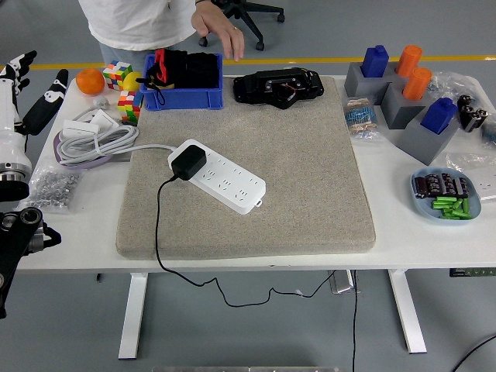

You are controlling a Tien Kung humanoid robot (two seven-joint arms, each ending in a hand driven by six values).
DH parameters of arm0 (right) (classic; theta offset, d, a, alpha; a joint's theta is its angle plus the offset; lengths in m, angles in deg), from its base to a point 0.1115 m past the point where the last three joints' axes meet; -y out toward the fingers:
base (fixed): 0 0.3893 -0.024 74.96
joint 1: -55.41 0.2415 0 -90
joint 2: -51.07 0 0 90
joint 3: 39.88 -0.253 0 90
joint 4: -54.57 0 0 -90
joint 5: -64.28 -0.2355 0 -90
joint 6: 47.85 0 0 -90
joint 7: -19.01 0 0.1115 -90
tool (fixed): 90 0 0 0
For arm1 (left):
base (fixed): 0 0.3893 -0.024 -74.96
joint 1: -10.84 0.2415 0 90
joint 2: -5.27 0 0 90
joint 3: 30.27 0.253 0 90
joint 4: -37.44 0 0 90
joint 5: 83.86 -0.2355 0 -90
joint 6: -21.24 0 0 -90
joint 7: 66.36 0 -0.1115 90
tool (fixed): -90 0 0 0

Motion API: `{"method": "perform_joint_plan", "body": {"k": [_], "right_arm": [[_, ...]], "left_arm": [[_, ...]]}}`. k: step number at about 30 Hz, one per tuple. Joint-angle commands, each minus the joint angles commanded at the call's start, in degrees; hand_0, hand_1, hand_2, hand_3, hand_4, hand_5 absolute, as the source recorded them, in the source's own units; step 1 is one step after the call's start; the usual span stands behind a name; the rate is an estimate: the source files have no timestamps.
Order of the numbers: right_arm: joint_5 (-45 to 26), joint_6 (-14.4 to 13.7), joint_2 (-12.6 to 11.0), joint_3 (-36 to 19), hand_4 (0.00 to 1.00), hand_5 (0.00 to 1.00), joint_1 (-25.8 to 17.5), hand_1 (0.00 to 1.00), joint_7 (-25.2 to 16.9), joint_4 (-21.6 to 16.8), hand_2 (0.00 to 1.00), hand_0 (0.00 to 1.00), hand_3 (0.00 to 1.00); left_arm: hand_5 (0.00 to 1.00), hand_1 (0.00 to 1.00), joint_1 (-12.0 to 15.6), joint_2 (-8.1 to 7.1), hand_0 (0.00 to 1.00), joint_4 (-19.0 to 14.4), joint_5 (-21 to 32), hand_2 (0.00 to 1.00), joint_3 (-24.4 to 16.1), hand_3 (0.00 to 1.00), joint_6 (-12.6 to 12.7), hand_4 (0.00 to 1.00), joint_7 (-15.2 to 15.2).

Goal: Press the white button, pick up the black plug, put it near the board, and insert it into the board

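A white power board (225,180) lies at an angle on the beige mat (310,163), left of the mat's middle. The black plug (187,162) sits in the board's left end, and its black cable (159,232) runs down over the table's front edge. My left hand (27,81) is raised at the picture's far left, off the table's left end, with black fingers spread and nothing in it. My right hand is out of view. A person's hand (221,27) hangs above the blue bin at the far side, touching nothing.
A blue bin (182,81) with black parts and a black device (279,85) stand at the back. A coiled white cable (93,136), puzzle cubes (120,77) and an orange (90,80) lie at the left. Grey holders (403,101) and a blue dish (446,194) stand on the right.
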Motion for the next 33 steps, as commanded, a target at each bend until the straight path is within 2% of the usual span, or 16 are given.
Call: {"method": "perform_joint_plan", "body": {"k": [8,17,33], "right_arm": [[-0.1,0.0,-0.1,0.2,0.643,0.382,0.0,0.533,0.0,-0.1,0.547,0.575,0.51],[-0.1,0.0,0.3,-0.4,0.643,0.382,-0.3,0.534,0.0,0.0,0.546,0.575,0.509],[0.0,0.0,0.6,-1.5,0.643,0.38,-0.7,0.535,0.0,0.0,0.546,0.575,0.51]], "left_arm": [[0.573,0.909,-0.4,-0.18,0.85,0.2,-0.8,0.872,-2.8,0.809,-0.3,0.808,-0.5],[0.596,0.916,-0.4,0.35,0.862,0.5,-1.5,0.88,-6.5,0.803,-0.7,0.817,-0.7],[0.604,0.927,-0.6,0.88,0.869,0.8,-1.8,0.893,-7.7,0.798,-0.8,0.821,-1.0]]}}
